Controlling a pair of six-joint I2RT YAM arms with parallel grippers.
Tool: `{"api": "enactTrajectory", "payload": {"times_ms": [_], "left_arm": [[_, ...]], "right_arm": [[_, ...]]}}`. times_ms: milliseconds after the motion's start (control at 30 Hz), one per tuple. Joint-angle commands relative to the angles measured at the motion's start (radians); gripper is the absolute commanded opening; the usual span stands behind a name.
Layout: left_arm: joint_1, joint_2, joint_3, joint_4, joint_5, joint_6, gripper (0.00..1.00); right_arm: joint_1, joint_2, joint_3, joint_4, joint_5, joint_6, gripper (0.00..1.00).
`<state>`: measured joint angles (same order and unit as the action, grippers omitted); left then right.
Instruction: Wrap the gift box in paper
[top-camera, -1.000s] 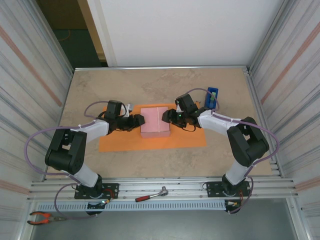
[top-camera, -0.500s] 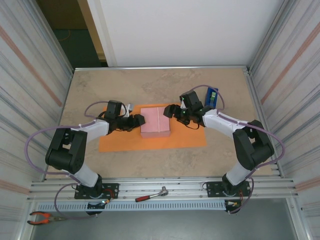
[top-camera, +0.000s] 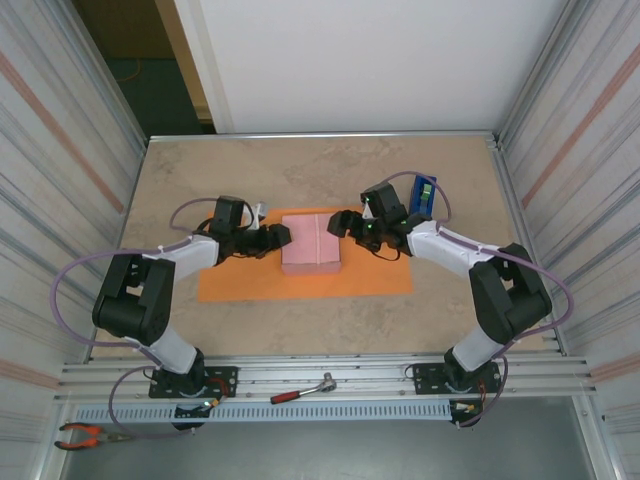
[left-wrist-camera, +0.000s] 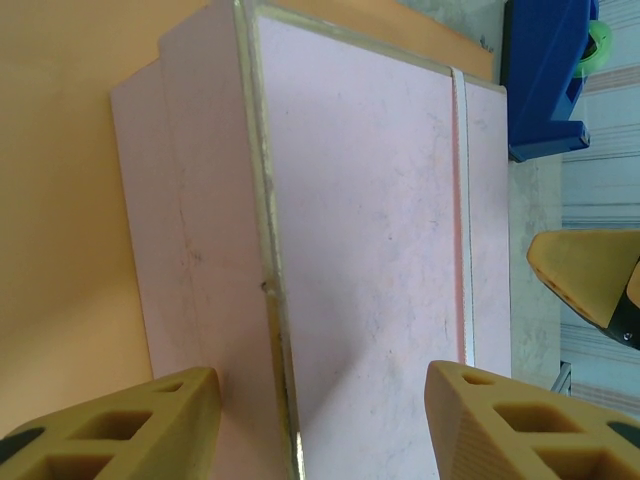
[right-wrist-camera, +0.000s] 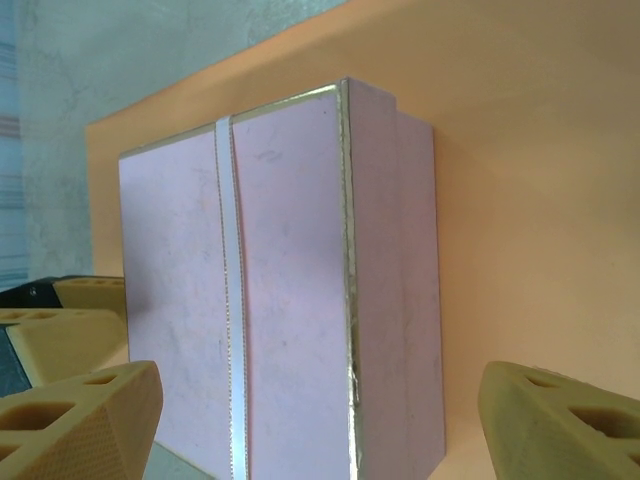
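The gift box (top-camera: 311, 241) sits between two open end effectors.
The left end effector (top-camera: 273, 238) and right end effector (top-camera: 341, 222) hold nothing, fingers spread. The box lies by the far edge of the paper (top-camera: 250, 285), so the near part can fold over.

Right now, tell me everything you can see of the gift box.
The gift box is low, squarish, pale pink card with metallic trim along its lid edge and a thin pale ribbon across the top. Closed, it lies flat on the orange paper, near the sheet's far edge. The left gripper and right gripper flank it, open; contact is unclear.
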<state>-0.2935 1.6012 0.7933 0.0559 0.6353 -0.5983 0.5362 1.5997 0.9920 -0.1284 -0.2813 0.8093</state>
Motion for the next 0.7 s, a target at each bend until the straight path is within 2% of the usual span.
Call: {"api": "enactTrajectory", "payload": {"times_ms": [0,100,133,267,433,667], "left_arm": [[0.009,-0.010,0.028,-0.016,-0.002,0.021,0.58],[0.013,-0.068,0.015,-0.059,-0.062,0.042,0.60],[0.012,-0.088,0.014,-0.075,-0.077,0.052,0.60],[-0.051,-0.175,0.036,-0.192,-0.161,0.124,0.62],[-0.243,-0.221,0.087,-0.278,-0.348,0.160,0.66],[-0.534,-0.081,0.267,-0.312,-0.555,0.201,0.74]], "right_arm": [[-0.007,-0.049,-0.016,-0.021,0.009,0.022,0.83],[-0.007,-0.073,-0.013,-0.049,0.026,0.038,0.91],[-0.008,-0.083,-0.010,-0.063,0.035,0.045,0.99],[-0.009,-0.153,0.019,-0.169,0.124,0.069,0.98],[-0.020,-0.245,0.113,-0.369,0.285,0.090,0.98],[-0.059,-0.348,0.233,-0.644,0.495,0.219,0.98]]}}
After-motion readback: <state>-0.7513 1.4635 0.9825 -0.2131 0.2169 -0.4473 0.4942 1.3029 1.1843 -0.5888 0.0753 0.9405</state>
